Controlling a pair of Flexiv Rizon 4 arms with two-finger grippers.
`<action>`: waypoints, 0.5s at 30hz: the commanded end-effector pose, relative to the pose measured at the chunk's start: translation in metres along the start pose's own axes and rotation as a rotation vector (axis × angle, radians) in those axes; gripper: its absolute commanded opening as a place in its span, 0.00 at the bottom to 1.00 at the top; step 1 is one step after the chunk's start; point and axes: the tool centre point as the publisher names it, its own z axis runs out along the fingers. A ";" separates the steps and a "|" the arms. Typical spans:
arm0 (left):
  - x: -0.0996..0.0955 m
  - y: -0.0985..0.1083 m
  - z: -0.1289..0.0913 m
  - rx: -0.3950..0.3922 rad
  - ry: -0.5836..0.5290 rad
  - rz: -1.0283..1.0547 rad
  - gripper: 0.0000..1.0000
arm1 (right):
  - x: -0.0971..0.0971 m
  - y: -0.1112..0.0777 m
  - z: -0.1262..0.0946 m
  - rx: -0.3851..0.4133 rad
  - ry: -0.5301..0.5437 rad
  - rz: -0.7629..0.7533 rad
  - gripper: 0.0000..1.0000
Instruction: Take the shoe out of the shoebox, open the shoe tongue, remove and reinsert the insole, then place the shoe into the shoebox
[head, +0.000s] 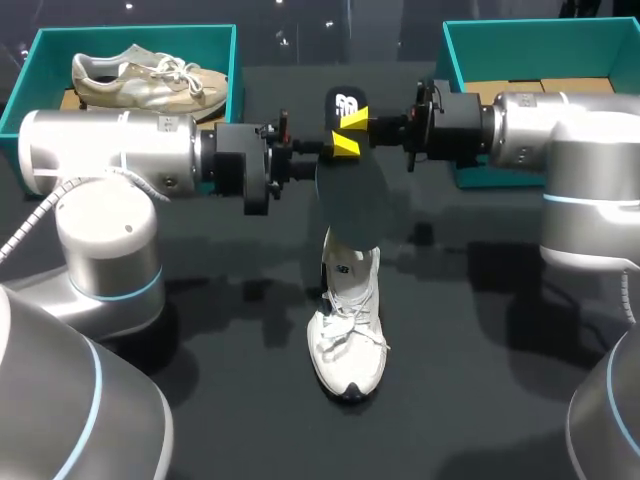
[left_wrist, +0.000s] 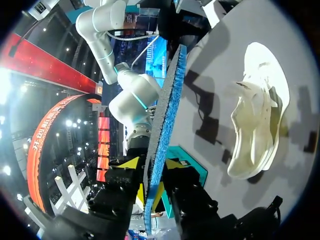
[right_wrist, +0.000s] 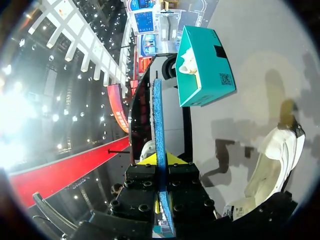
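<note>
A thin insole (head: 350, 195), dark on one face and blue along its edge (left_wrist: 167, 110), hangs on edge in the air above the table's middle. Both grippers meet at its upper end. My left gripper (head: 343, 146) is shut on it, its yellow tips pressing both faces (left_wrist: 150, 192). My right gripper (head: 356, 119) is shut on the same end from the other side (right_wrist: 161, 160). Directly below, the white laced shoe (head: 347, 330) stands on the table, toe toward the front edge; it also shows beside the insole (left_wrist: 260, 110) (right_wrist: 275, 160).
A teal shoebox (head: 130, 35) at the back left holds a second pale shoe (head: 150, 80); the right wrist view shows that box (right_wrist: 202, 65) beyond the insole. Another teal box (head: 540, 35) stands at the back right, behind my right arm.
</note>
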 end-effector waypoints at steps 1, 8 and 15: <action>0.001 -0.002 0.002 -0.004 0.002 0.002 0.19 | -0.001 -0.001 -0.001 -0.002 0.000 0.002 0.00; 0.003 -0.003 0.006 0.000 0.007 0.003 0.00 | -0.001 -0.002 -0.002 -0.005 0.005 0.006 0.00; 0.002 -0.003 -0.002 -0.008 0.009 0.009 0.00 | 0.001 -0.004 -0.011 -0.027 0.017 -0.025 1.00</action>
